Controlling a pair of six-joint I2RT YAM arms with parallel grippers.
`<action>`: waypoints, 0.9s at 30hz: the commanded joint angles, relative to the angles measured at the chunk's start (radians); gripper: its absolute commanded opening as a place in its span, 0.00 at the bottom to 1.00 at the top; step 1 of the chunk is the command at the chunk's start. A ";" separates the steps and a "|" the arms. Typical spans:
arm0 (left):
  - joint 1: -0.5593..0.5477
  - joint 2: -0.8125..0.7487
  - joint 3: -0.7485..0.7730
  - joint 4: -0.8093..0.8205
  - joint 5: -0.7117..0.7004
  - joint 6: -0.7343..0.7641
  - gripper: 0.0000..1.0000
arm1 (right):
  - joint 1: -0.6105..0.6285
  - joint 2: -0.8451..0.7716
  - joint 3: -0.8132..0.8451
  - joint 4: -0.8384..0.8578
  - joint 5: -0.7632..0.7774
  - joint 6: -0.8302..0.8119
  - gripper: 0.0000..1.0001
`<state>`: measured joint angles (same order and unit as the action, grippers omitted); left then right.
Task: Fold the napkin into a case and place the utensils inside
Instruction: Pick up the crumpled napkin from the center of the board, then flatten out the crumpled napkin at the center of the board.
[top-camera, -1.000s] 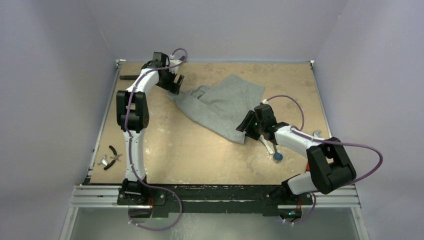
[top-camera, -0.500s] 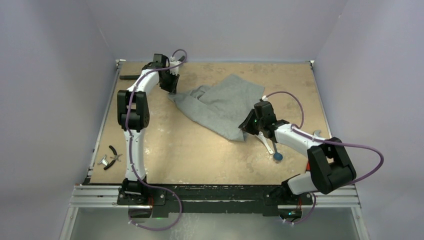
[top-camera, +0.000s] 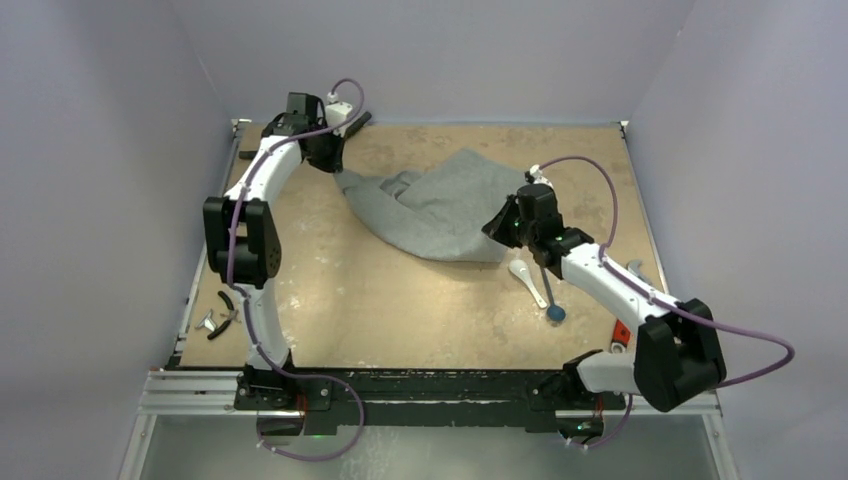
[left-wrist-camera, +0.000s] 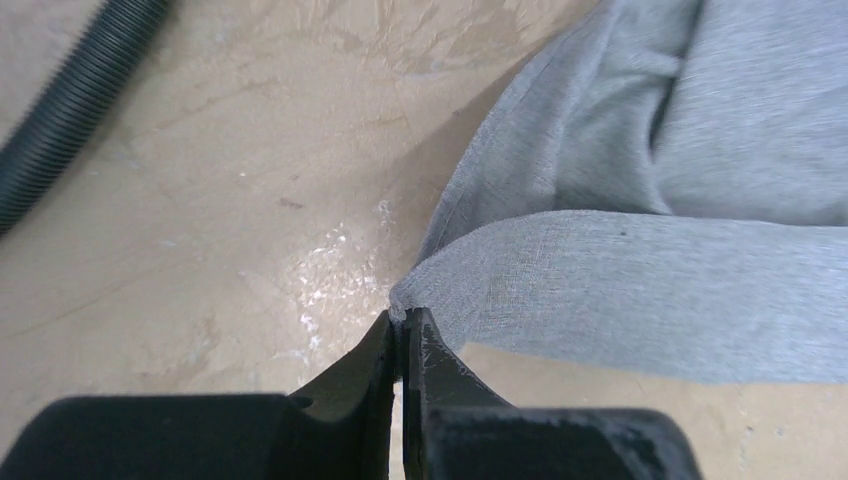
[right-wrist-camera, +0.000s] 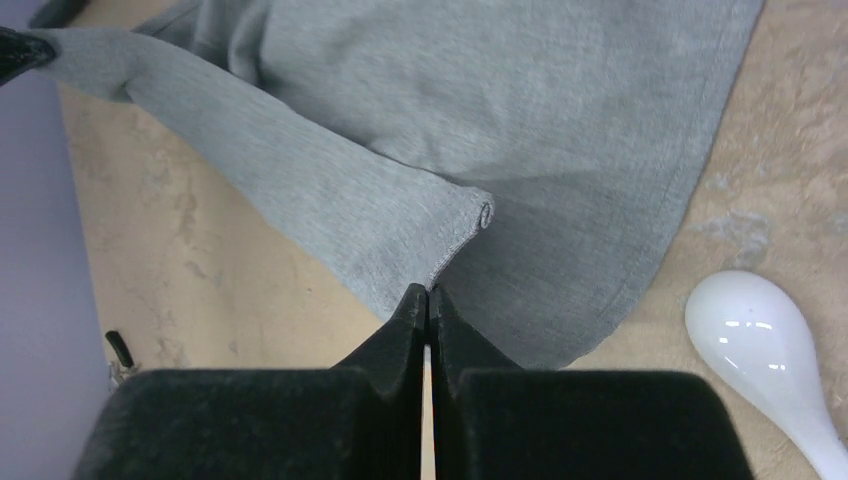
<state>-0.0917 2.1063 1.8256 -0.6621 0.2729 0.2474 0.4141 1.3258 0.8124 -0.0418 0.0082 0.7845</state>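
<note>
1. In the lower left of the overhead view, a pair of dark-handled pliers (top-camera: 222, 312) lies by the left edge of the desk (top-camera: 400, 310).
2. In the upper left, the left pincer (left-wrist-camera: 402, 322) has its fingers pressed together on the left corner of the napkin (top-camera: 440, 205). Its wrist view shows that corner raised off the desk, with the cloth running off to the right. A black ribbed hose (left-wrist-camera: 70, 100) lies in the upper left of that view, apart from the cloth.
3. In the centre, the grey napkin is rumpled and loosely spread, and it has not been folded into a case.
4. Right of centre, the right pincer (right-wrist-camera: 428, 297) is clamped on a hemmed corner of the napkin, which it holds above the desk.
5. Just below and to the right, the white spoon (top-camera: 522, 270) lies on bare desk near the napkin's edge without touching it. The dark stick with the blue end (top-camera: 551, 298) lies just beside the spoon, and both are outside the cloth.
</note>
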 joint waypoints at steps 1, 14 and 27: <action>0.006 -0.142 -0.049 0.029 0.040 -0.021 0.00 | 0.005 -0.064 0.065 -0.058 0.035 -0.071 0.00; 0.006 -0.262 0.061 0.129 -0.087 -0.150 0.00 | 0.002 0.063 0.501 -0.112 0.106 -0.300 0.00; 0.006 -0.047 0.669 0.388 -0.306 -0.120 0.00 | -0.026 0.659 1.594 -0.121 0.157 -0.659 0.00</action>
<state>-0.0917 2.0499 2.4477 -0.4358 0.0555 0.1146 0.3939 1.9472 2.2890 -0.2096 0.1455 0.2649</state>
